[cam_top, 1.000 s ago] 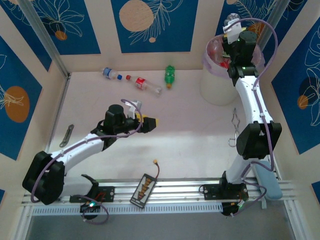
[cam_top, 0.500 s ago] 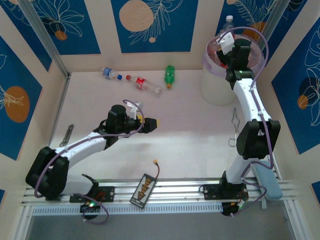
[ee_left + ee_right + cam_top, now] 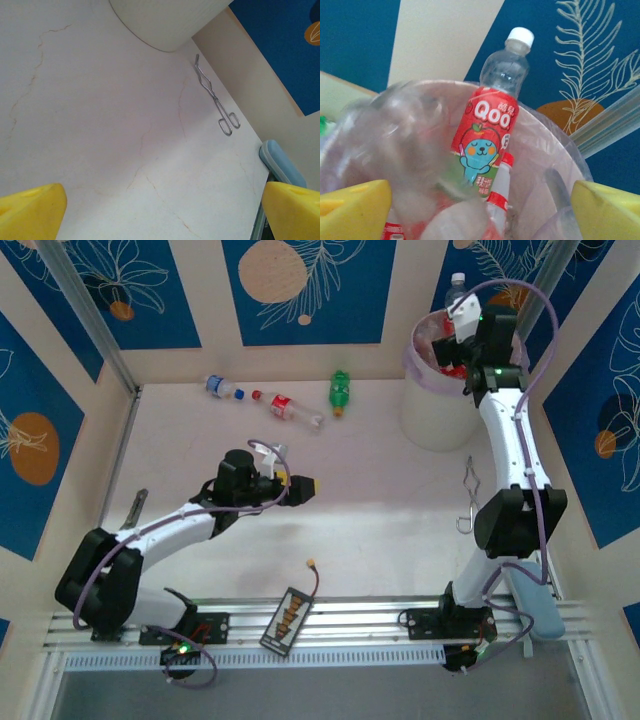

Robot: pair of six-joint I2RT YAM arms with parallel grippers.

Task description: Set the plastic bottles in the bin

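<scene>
Three plastic bottles lie at the far side of the table: a blue-capped one (image 3: 222, 389), a red-labelled one (image 3: 287, 407) and a green one (image 3: 341, 392). The white bin (image 3: 438, 405) with its pale liner stands at the far right and holds several bottles. Among these, a red "Qoo" bottle (image 3: 492, 125) stands upright with its white cap above the rim. My right gripper (image 3: 455, 335) hovers over the bin, open. A blurred clear bottle (image 3: 405, 150) is loose between its yellow fingers (image 3: 355, 207), inside the liner (image 3: 562, 150). My left gripper (image 3: 305, 484) is open and empty, low over mid-table.
Metal tongs (image 3: 469, 495) lie on the table right of centre, near the bin's base (image 3: 165, 25) and also in the left wrist view (image 3: 215, 97). A metal clip (image 3: 133, 510) lies at the left wall. A small board with a wire (image 3: 290, 610) and a blue pad (image 3: 530, 592) sit near the front rail.
My right gripper has opened over the bin and the clear bottle it held has come loose and drops into the liner. The left arm has edged slightly to the right.
</scene>
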